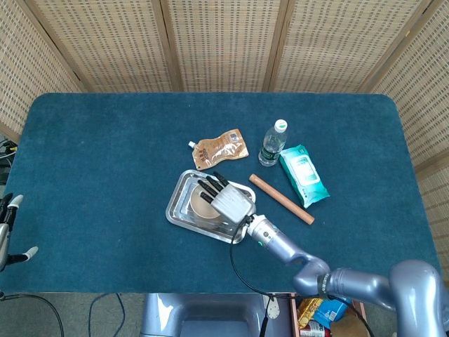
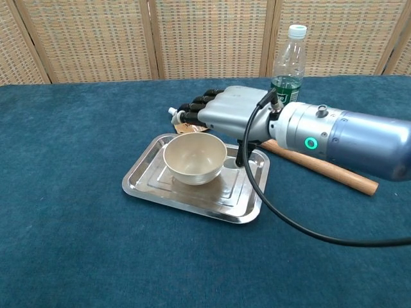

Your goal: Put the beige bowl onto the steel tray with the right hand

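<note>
The beige bowl [image 2: 194, 158] stands upright on the steel tray [image 2: 153, 190], near its middle. My right hand [image 2: 226, 114] hovers just behind and above the bowl, its fingers [image 2: 196, 106] stretched out over the far rim and holding nothing. From the head view the right hand [image 1: 226, 199] covers part of the bowl [image 1: 198, 204], and the tray [image 1: 177, 206] shows around it. Only a sliver of my left hand [image 1: 8, 228] shows at the left edge, its fingers apart and empty.
A brown pouch [image 1: 219, 148] lies behind the tray. Right of the tray lie a wooden stick [image 2: 321, 168], a water bottle [image 2: 287, 64] and a green wipes pack [image 1: 303, 175]. Blue cloth covers the table.
</note>
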Available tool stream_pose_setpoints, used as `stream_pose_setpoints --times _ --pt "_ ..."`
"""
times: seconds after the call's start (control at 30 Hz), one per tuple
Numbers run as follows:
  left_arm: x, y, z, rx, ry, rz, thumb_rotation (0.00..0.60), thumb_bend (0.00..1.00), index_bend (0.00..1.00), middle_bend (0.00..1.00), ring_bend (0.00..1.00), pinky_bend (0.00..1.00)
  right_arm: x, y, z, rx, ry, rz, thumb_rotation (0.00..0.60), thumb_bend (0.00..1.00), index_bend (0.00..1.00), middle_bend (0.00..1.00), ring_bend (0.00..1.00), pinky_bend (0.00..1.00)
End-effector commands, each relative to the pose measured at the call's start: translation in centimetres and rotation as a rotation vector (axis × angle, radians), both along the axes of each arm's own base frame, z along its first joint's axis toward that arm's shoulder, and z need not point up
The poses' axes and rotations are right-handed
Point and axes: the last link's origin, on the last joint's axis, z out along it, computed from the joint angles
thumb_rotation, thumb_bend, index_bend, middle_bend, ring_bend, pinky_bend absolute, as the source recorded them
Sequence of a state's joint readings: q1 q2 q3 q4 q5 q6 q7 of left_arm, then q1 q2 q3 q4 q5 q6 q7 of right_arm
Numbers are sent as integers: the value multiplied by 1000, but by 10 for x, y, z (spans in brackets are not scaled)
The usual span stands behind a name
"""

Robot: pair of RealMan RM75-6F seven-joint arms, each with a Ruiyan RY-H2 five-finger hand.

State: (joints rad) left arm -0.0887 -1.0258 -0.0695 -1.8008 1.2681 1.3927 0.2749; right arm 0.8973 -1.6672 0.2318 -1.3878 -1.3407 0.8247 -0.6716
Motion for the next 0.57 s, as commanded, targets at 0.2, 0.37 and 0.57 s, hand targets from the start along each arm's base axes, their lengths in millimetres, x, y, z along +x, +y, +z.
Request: stream_pose_setpoints --times 0.2,0.37,0.57 --pt "6 -4 0 -10 -8 -33 600 0 0 0 0 0 -51 24 82 -124 -119 -116 600 1 0 0 0 0" --pt "13 -12 -1 -14 -2 -82 600 0 0 0 0 0 -137 72 156 -267 -276 -282 600 0 0 0 0 0" --pt "18 -19 0 13 1 -130 600 0 0 0 0 0 -199 126 183 -375 -399 -401 600 0 0 0 0 0"
